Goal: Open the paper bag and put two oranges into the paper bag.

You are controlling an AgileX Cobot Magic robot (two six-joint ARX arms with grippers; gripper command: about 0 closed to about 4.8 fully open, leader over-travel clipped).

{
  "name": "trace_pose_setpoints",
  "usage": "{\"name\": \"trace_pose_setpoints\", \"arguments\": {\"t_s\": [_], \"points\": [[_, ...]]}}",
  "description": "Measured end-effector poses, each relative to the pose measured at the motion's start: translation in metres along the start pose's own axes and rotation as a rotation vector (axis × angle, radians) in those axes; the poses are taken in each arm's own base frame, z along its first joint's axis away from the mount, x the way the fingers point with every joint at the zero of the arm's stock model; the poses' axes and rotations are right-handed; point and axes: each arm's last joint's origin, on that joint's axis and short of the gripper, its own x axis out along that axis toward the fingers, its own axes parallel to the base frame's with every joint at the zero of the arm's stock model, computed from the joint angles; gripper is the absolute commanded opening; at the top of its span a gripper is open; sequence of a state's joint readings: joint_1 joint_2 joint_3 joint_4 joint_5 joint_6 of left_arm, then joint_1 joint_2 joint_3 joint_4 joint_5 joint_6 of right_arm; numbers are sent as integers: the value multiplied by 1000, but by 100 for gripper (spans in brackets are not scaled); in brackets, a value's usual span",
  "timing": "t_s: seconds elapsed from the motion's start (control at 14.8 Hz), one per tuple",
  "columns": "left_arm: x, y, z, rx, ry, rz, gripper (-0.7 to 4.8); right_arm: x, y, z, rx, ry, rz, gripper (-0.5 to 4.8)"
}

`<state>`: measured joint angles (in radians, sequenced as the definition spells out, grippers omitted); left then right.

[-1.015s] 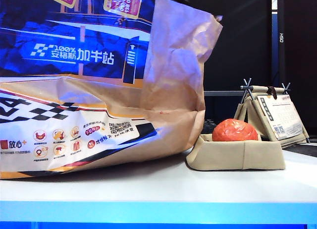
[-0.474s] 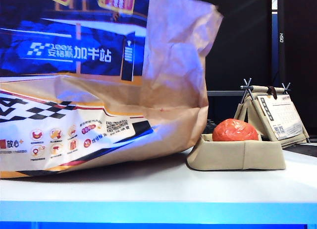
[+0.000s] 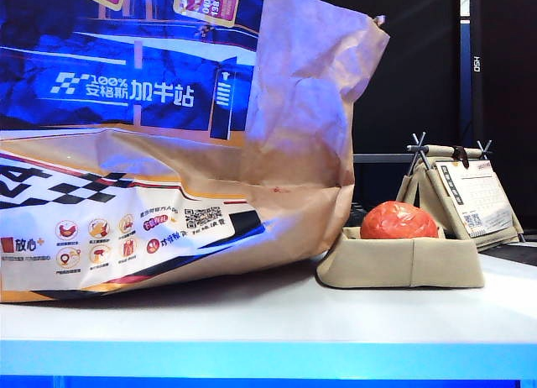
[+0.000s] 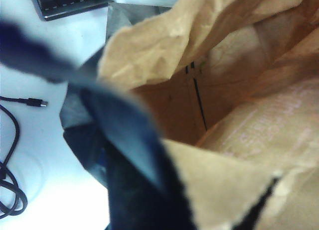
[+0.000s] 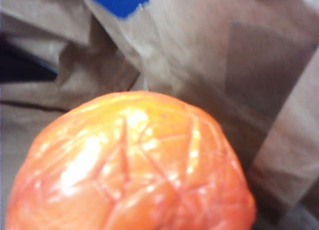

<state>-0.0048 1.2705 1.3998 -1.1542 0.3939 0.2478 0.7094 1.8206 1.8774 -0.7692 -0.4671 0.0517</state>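
The paper bag stands at the left of the exterior view and fills most of it. The left wrist view looks down into the bag's open brown inside. The bag's dark blue rim runs blurred right up to my left gripper, which is shut on it; the gripper's fingers are hidden. One orange lies in the beige fabric tray to the right of the bag. A second orange fills the right wrist view, held by my right gripper close against the bag's brown wall. Neither gripper shows in the exterior view.
A small desk calendar on a stand sits behind the tray at the right. A keyboard and a black cable lie on the white table beside the bag. The table's blue front edge runs across the exterior view.
The bag's upper part swayed left and came back; its top right corner now stands a little further right. The orange in the tray has not moved.
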Motion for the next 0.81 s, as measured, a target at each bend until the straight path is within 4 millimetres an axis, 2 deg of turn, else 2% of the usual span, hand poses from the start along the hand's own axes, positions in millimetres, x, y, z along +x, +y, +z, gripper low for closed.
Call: {"name": "trace_pose_setpoints", "arguments": {"t_s": [0.2,0.27,0.47,0.61,0.68,0.81], "points": [[0,0,2,7,-17,4,48,0,1,3,-9,-30,3,411],[0,1,3,12,-27,7,48,-1,1,7,-25,-64,5,442],[0,1,4,17,-42,17,48,-13,8,22,-66,-159,8,445],[0,4,6,8,-48,84,48,-22,12,30,-82,-199,-9,439],[0,5,7,5,-50,115,48,-29,15,36,-88,-219,-29,439],[0,6,7,3,-51,142,48,-63,29,50,-134,-277,-133,440]]}}
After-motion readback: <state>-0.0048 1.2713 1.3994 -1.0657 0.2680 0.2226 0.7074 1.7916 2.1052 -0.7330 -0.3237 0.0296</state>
